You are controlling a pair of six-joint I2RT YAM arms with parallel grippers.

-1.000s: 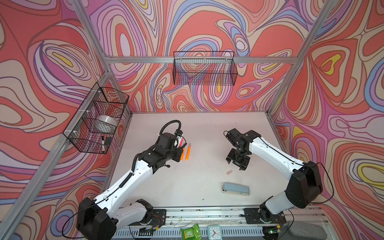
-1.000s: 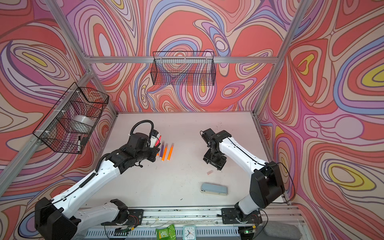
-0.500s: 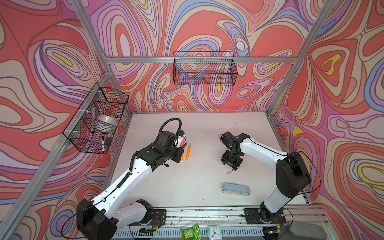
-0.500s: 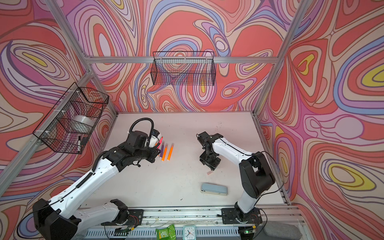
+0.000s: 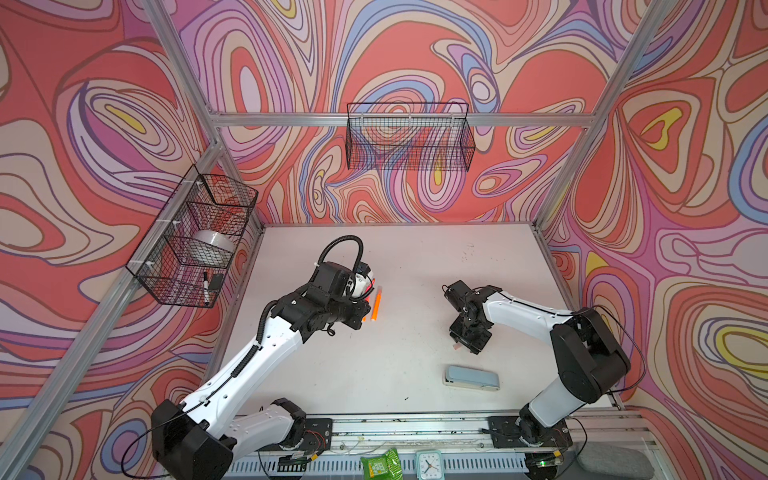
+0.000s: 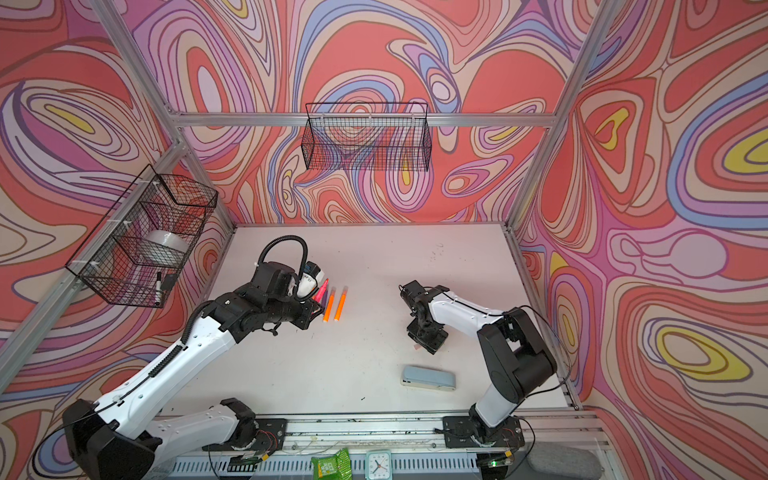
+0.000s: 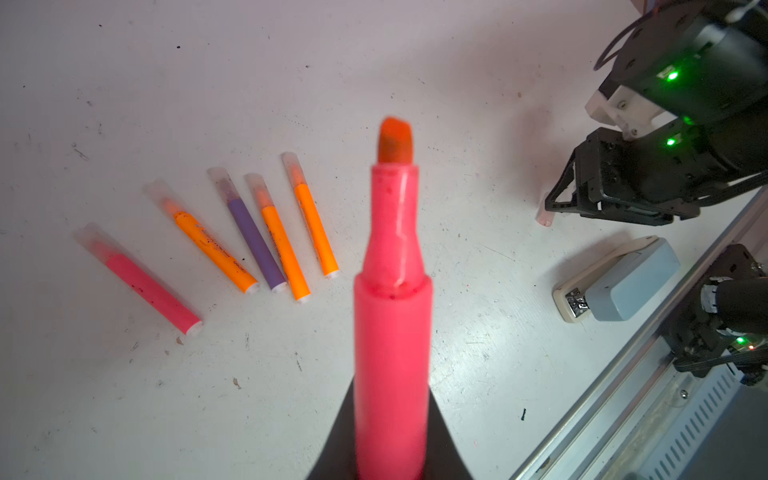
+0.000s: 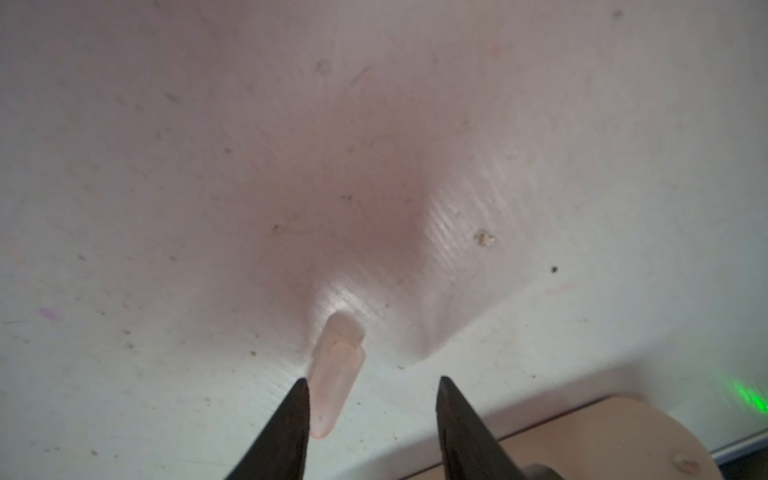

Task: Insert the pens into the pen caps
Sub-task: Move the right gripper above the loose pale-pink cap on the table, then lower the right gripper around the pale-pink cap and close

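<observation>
- While both arms reach over the white table (image 5: 415, 257), both top views show open room mid-table between them. The right tool (image 5: 465, 343) hangs low at a pen cap (image 5: 456, 345), with the grey-blue stapler (image 5: 471, 377) near, toward the front rail.
- Left wrist view: the left tool (image 7: 390, 440) clenches an uncapped pink pen (image 7: 390, 316) above the table. Five capped pens (image 7: 253, 241) lie side by side, well apart from the right tool.
- Right wrist view: the right tool's jaws stand apart and the cap lies flat between them, touching one finger (image 8: 291, 424). The table is scuffed and speckled.
</observation>
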